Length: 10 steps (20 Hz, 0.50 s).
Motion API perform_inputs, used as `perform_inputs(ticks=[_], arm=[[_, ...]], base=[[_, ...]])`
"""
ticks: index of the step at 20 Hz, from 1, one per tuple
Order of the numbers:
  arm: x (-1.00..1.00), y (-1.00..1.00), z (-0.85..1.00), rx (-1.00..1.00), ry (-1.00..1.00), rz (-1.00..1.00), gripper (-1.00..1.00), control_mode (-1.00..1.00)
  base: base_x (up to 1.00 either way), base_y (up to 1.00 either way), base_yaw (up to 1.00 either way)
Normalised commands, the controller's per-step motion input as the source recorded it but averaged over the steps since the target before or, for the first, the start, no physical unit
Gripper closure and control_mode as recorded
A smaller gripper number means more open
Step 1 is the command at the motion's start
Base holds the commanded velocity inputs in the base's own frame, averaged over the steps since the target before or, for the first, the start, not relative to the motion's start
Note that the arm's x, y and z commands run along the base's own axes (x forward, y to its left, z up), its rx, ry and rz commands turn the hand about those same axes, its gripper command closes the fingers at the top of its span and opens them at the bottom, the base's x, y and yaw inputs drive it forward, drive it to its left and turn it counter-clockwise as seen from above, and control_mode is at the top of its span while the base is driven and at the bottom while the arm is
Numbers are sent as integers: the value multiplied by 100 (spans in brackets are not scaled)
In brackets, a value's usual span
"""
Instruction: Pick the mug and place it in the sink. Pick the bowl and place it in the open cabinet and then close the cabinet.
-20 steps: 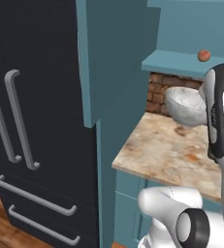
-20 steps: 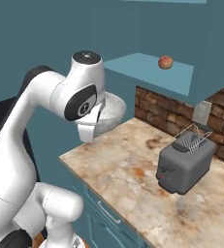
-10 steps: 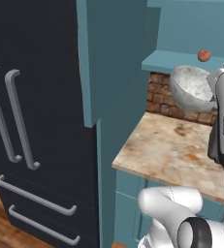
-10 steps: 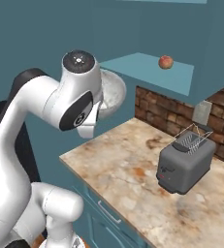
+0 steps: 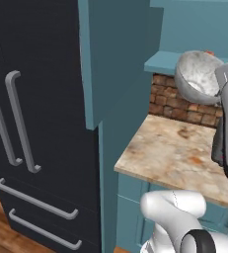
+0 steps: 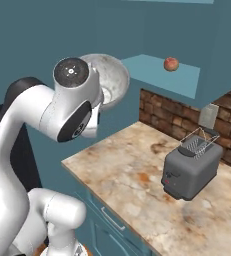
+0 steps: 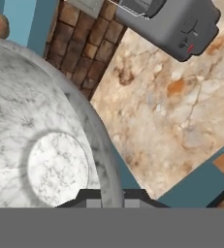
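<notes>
The grey marbled bowl [image 5: 197, 76] hangs in the air at the height of the open cabinet's shelf [image 5: 160, 62], tilted with its hollow facing out. My gripper [image 7: 111, 196] is shut on the bowl's rim [image 7: 101, 145], and the bowl's inside [image 7: 40, 145] takes up the left of the hand view. In the right base view the bowl [image 6: 109, 80] sits just behind my wrist, left of the teal shelf [image 6: 157, 70]. The cabinet's door [image 5: 113, 59] stands open to the left. The mug and the sink are out of view.
A red fruit [image 6: 171, 63] lies on the cabinet shelf. A grey toaster [image 6: 192, 167] stands on the marbled counter [image 6: 132, 185] in front of the brick wall. The black fridge [image 5: 31, 123] with grey handles stands left of the cabinet door.
The bowl has risen in my gripper from just above the counter to shelf height, tilting as it went. The arm lifted with it.
</notes>
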Motion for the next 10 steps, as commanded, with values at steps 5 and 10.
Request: perform_inputs(ticks=[5,10], arm=[[27,0,28,-1,0,0,100,-100],[32,-6,30,0,0,0,100,-100]], base=[[0,0,0],[0,0,0]])
